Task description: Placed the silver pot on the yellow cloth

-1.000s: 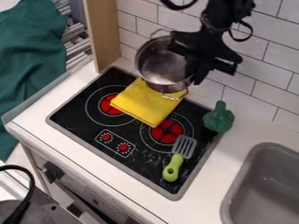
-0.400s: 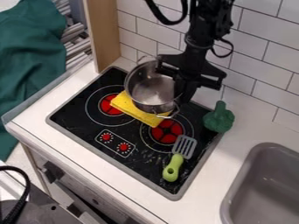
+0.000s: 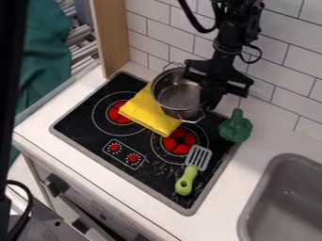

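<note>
Silver pot (image 3: 178, 96): I am seeing it upright or nearly so, overlapping the upper right part of the yellow cloth (image 3: 148, 113) (whether its base is fully bearing on the cloth, I cannot tell from out here). One wire handle is pointing toward the wall (image 3: 283, 77), the other toward the near side. My gripper (image 3: 211, 98) is hanging at the pot's right-hand rim; I cannot tell how far open it is or whether it is gripping that rim. The cloth is lying on the black cooktop (image 3: 157, 181), partly covering the two red burners. Farther out, the green broccoli (image 3: 236, 128) is standing at the cooktop's right edge, and the green-handled spatula (image 3: 187, 179) is lying nearer me, its slotted head near the right burner. The gray sink (image 3: 280, 197) is occupying the lower right.
</note>
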Controlling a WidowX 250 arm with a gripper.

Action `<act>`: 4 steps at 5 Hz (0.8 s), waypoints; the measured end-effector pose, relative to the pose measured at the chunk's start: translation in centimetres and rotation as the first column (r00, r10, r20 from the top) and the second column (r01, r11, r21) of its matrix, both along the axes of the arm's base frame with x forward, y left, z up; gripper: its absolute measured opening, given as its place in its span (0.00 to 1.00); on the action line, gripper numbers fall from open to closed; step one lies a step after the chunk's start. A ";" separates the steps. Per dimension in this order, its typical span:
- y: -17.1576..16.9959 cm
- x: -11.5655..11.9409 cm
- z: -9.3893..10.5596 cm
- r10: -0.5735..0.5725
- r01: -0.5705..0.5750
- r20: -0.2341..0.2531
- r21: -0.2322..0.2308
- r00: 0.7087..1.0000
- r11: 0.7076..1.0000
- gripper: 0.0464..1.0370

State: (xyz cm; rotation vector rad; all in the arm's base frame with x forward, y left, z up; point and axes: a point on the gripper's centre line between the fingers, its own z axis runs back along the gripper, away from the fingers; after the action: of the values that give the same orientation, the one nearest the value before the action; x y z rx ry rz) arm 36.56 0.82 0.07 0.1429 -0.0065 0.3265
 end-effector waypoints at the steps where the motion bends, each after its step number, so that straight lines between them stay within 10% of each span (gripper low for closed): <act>1: 0.0 0.8 -0.7 -0.012 0.011 -0.015 -0.002 1.000 1.000 0.01; 4: 2.4 0.3 -2.1 0.043 -0.044 -0.054 -0.019 0.998 0.999 0.01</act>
State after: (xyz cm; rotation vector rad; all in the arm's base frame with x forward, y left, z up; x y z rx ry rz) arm 36.88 3.18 -2.03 0.1322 0.0528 0.3661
